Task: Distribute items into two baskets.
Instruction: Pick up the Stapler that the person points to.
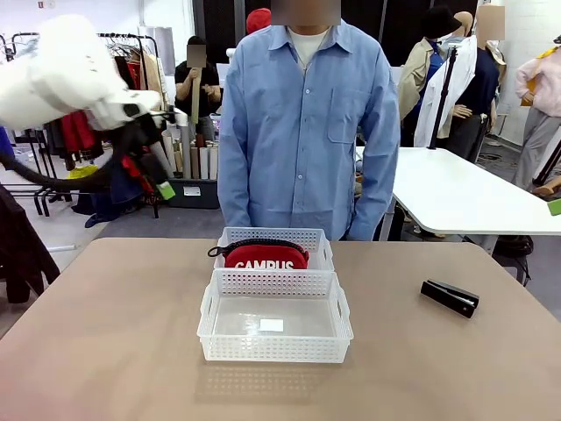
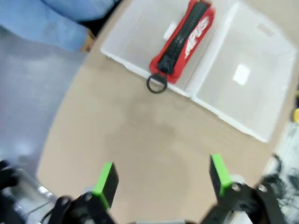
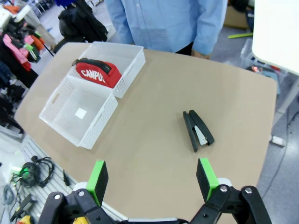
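The red CAMPUS pouch (image 1: 266, 256) lies in the far white basket (image 1: 316, 239), its dark strap along the top; it also shows in the left wrist view as the pouch (image 2: 184, 39) and in the right wrist view as the pouch (image 3: 98, 73). The near basket (image 1: 337, 316) holds just a small white label. A black stapler (image 1: 449, 297) lies on the table to the right, seen closer as the stapler (image 3: 197, 129). My left gripper (image 1: 151, 167) hangs high at the left, open. Its fingers (image 2: 106, 183) stand wide apart over bare table. My right gripper (image 3: 149, 179) is open above the table, short of the stapler.
A person in a blue shirt (image 1: 302, 123) stands at the far side behind the baskets, arms down. The tan table (image 1: 114, 333) has free room left and right of the baskets. A white table (image 1: 465, 193) stands behind at the right.
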`<state>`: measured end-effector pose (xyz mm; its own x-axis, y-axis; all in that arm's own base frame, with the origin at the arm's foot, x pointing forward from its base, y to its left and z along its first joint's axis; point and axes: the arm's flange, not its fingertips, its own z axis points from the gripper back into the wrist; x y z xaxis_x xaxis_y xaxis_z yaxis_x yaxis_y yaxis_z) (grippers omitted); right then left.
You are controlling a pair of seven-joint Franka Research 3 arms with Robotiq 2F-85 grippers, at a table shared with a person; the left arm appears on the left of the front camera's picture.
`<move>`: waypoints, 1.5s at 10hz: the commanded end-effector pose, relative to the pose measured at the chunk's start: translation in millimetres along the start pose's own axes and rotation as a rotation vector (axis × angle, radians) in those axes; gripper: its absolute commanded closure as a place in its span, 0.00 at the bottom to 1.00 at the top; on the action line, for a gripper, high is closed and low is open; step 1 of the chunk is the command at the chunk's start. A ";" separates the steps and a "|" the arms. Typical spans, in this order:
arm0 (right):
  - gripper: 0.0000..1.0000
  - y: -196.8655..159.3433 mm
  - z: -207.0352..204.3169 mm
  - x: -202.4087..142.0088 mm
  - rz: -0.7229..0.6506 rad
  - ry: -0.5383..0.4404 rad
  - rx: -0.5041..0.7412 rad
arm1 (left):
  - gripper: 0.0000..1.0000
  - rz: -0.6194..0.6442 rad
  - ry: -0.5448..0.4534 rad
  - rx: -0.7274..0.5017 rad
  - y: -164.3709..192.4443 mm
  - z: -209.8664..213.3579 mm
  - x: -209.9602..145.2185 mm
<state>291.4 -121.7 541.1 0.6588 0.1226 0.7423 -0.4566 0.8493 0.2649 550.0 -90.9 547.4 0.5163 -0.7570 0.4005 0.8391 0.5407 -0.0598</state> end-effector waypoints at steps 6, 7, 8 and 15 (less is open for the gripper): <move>0.00 -0.6 0.9 -0.1 0.000 -0.012 0.016 | 0.00 0.248 -0.131 -0.053 -49.4 49.6 -125.1; 0.00 -0.6 0.9 -0.1 0.000 -0.012 0.016 | 0.00 0.281 -0.149 -0.048 -54.0 53.5 -141.3; 0.00 -0.6 0.9 -0.1 0.000 -0.012 0.016 | 0.00 0.306 -0.192 -0.027 -58.5 59.3 -158.2; 0.00 -0.6 0.9 -0.1 0.000 -0.012 0.016 | 0.00 0.385 -0.334 -0.046 -69.2 38.1 -220.0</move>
<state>291.5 -121.7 541.1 0.6588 0.1228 0.7422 -0.4566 0.8493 0.2648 374.1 52.9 499.6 0.7475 -0.3556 0.5611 0.5878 0.7475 -0.3093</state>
